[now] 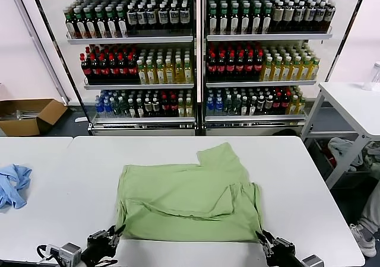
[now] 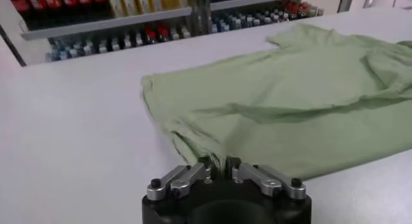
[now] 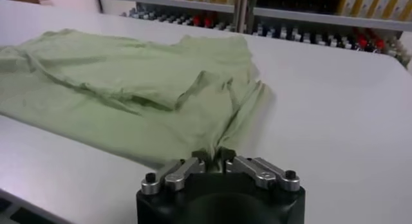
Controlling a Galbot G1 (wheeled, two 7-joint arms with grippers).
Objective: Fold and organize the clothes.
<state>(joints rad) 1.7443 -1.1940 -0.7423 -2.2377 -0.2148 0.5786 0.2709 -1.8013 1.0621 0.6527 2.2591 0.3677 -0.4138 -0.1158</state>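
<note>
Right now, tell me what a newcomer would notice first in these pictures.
The light green shirt stands out, lying partly folded in the middle of the white table. The left gripper and right gripper sit at its two near corners. Behind the table, shelves of bottles fill the background, and a blue cloth lies at the table's far left.

Left tool [image 2: 219,169]: black housing, silver finger links, dark screws; right tool [image 3: 215,159] alike.
</note>
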